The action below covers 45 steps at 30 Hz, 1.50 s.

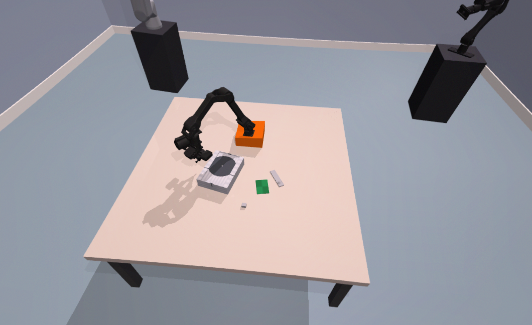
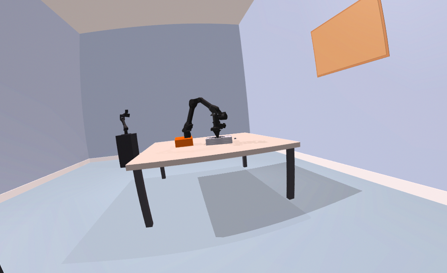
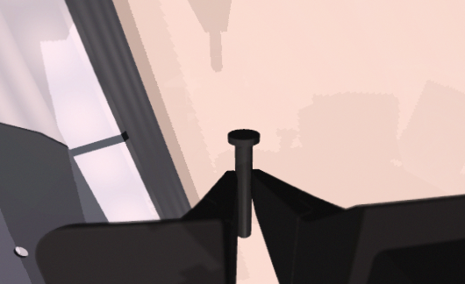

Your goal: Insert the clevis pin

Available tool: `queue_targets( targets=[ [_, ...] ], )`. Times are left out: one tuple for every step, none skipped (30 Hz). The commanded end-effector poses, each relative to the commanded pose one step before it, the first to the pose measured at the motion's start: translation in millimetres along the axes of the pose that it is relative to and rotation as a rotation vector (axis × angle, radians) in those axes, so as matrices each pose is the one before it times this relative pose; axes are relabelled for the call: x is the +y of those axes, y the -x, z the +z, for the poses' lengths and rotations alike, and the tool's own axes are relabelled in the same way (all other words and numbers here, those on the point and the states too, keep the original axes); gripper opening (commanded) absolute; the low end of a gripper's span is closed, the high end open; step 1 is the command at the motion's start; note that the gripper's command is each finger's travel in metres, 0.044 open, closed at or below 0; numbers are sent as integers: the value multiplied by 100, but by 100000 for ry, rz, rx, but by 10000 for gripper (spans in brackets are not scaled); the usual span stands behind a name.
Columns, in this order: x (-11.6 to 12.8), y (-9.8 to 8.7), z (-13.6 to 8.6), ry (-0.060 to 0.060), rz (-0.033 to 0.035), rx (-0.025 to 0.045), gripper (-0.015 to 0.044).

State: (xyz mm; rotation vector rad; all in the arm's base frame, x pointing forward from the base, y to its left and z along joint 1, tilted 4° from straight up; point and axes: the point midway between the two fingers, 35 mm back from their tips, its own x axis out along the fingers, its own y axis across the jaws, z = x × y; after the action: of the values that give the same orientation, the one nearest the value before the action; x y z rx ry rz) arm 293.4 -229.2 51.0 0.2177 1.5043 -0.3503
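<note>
Beyond the grooved steel tray's (image 1: 213,182) (image 2: 219,140) (image 3: 125,102) nine-o'clock edge in the top view, black fingertips are gripping the dark, round-headed metal pin (image 3: 244,175), its head pointing toward twelve o'clock in the wrist view.

Pincer (image 1: 197,161) (image 2: 217,136) (image 3: 244,173): matt black, smooth, plastic-looking. Pin (image 3: 244,158) between its fingers: dark metal look, smooth, faint sheen along shaft. Tray (image 1: 213,187) (image 2: 218,141) (image 3: 107,83) beside pincer: pale metal look, soft glossy patches on rim, fine lines along side wall. Disc (image 1: 228,164) (image 3: 32,175) inside tray, near pincer: dark grey, smooth, dull metal look. Table (image 1: 300,234) (image 2: 170,154) (image 3: 353,44) below pincer: smooth, mostly matt, material unclear. Block (image 1: 249,142) (image 2: 183,142) apart from pincer: smooth, matt, plastic-looking.
</note>
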Motion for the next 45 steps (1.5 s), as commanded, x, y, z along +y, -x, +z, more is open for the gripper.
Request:
queue_targets(
  targets=[
    [-81, 29, 22, -16764, 214, 101, 0],
    [-21, 5, 10, -3477, 0, -5, 0],
    [-21, 5, 10, -3477, 0, -5, 0],
    [-21, 5, 11, -3477, 0, -5, 0],
    [-20, 5, 12, -3477, 0, -5, 0],
    [-20, 5, 12, -3477, 1, -5, 0],
    [-19, 5, 13, -3477, 1, -5, 0],
    [-19, 5, 14, -3477, 1, -5, 0],
    [-18, 5, 14, -3477, 1, -5, 0],
    [-18, 5, 15, -3477, 1, -5, 0],
    [-17, 5, 16, -3477, 1, -5, 0],
    [-17, 5, 16, -3477, 2, -5, 0],
    [-16, 5, 17, -3477, 2, -4, 0],
    [-16, 5, 17, -3477, 2, -4, 0],
    [-15, 5, 18, -3477, 2, -4, 0],
    [-15, 5, 18, -3477, 2, -4, 0],
    [-14, 5, 19, -3477, 2, -4, 0],
    [-13, 5, 19, -3477, 2, -4, 0],
    [-13, 5, 20, -3477, 3, -4, 0],
    [-12, 5, 20, -3477, 3, -4, 0],
    [-11, 5, 21, -3477, 3, -4, 0],
    [-11, 4, 21, -3477, 3, -4, 0],
    [-10, 4, 21, -3477, 3, -3, 0],
    [-9, 4, 22, -3477, 3, -3, 0],
    [-8, 4, 22, -3477, 3, -3, 0],
    [-8, 4, 22, -3477, 3, -3, 0],
    [-7, 4, 22, -3477, 3, -3, 0],
    [-6, 4, 23, -3477, 3, -3, 0],
    [-5, 4, 23, -3477, 3, -3, 0],
    [-5, 4, 23, -3477, 4, -3, 0],
    [-4, 4, 23, -3477, 4, -2, 0],
    [-3, 4, 23, -3477, 4, -2, 0],
    [-2, 4, 23, -3477, 4, -2, 0],
    [-2, 4, 23, -3477, 4, -2, 0],
    [-1, 4, 23, -3477, 4, -2, 0],
    [0, 4, 23, -3477, 4, -2, 0],
    [1, 4, 23, -3477, 4, -2, 0],
    [2, 4, 23, -3477, 4, -1, 0],
    [2, 4, 23, -3477, 4, -1, 0],
    [3, 4, 23, -3477, 4, -1, 0],
    [4, 4, 23, -3477, 4, -1, 0],
    [5, 4, 23, -3477, 4, -1, 0],
    [6, 4, 23, -3477, 4, -1, 0],
    [6, 4, 23, -3477, 4, -1, 0],
    [7, 4, 22, -3477, 4, -1, 0]
  ],
)
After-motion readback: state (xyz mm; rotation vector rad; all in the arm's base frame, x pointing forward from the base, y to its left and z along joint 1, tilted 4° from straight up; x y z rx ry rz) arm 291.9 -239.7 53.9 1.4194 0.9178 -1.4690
